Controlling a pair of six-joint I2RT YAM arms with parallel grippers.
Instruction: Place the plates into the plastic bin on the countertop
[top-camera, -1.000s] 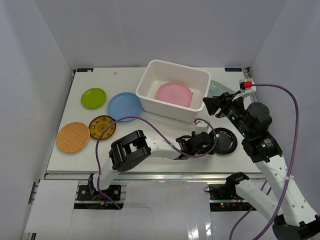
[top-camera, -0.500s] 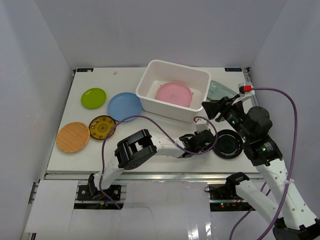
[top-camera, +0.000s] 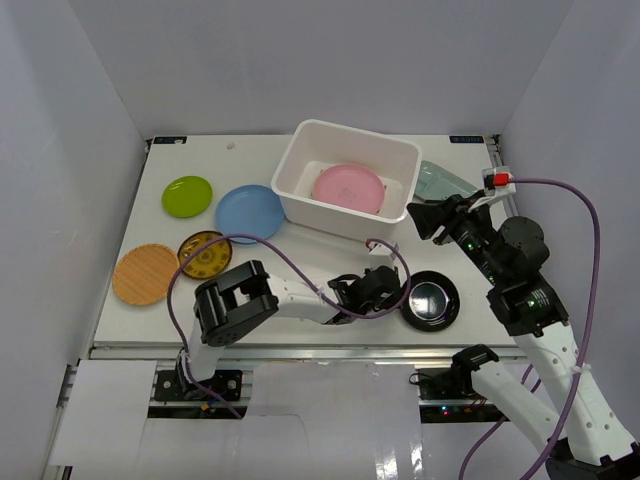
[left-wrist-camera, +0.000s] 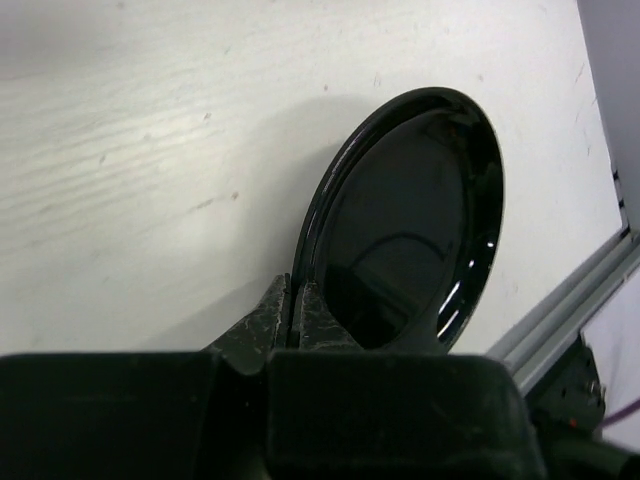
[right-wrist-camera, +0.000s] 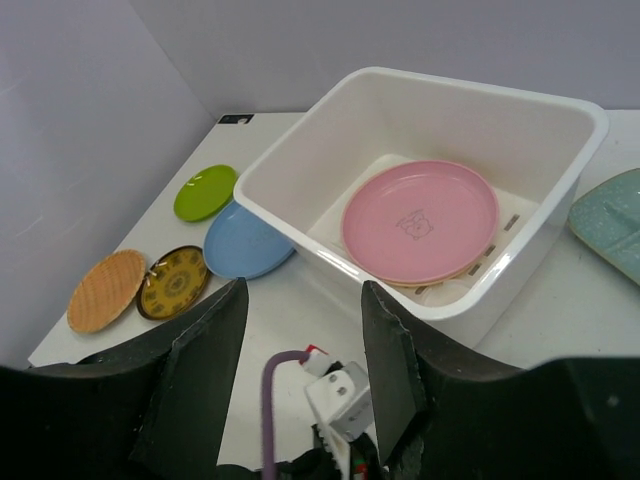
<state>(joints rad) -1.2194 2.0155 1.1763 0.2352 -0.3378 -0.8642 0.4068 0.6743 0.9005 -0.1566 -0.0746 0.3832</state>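
My left gripper (top-camera: 397, 298) is shut on the left rim of the black plate (top-camera: 432, 300), near the countertop's (top-camera: 160, 232) front edge. In the left wrist view the fingertips (left-wrist-camera: 297, 300) pinch the black plate's (left-wrist-camera: 410, 230) rim and the plate stands tilted off the surface. The white plastic bin (top-camera: 300, 160) holds the pink plate (top-camera: 348, 188). Blue (top-camera: 250, 212), lime green (top-camera: 187, 196), orange woven (top-camera: 146, 275) and brown-gold (top-camera: 205, 255) plates lie on the left. My right gripper (top-camera: 425, 215) hangs open and empty beside the bin's right corner, its jaws (right-wrist-camera: 300, 340) wide apart.
A pale mint oblong dish (top-camera: 440, 180) lies right of the bin, behind the right gripper. A metal rail (top-camera: 300, 350) runs along the table's front edge just below the black plate. Purple cables loop over both arms. White walls enclose the table.
The left gripper closed on the black plate's rim and drew the plate leftward and toward the front edge. The right gripper stayed almost still, open.
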